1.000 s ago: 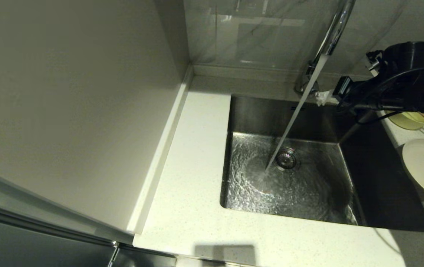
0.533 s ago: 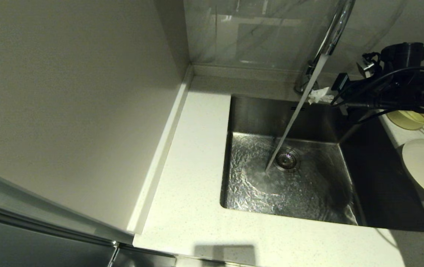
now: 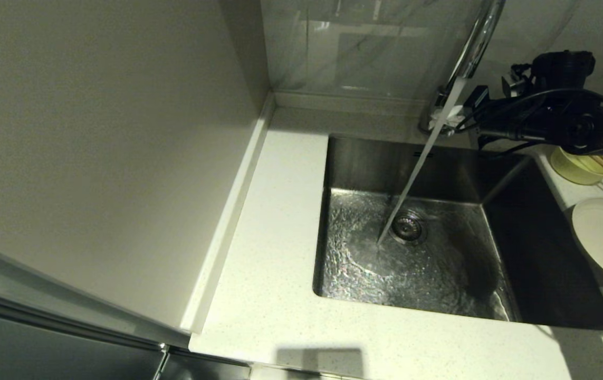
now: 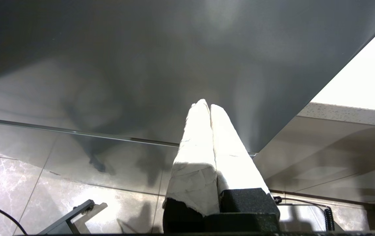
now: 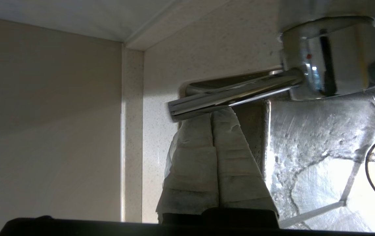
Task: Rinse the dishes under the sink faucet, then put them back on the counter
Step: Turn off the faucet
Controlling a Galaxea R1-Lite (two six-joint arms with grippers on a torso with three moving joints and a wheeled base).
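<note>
Risen toward the faucet (image 3: 472,50) base, the right gripper (image 5: 212,113) reaches sideways, jaws pressed together, touching its level-pointing lever (image 5: 226,95).

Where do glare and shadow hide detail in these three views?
Head view: the arm's shadow blackens the sink's right wall, and rippling water glints.
Right wrist view: the chrome lever throws bright reflections above the right claw.
Left wrist view: the left claw is overexposed against a dark panel.
</note>
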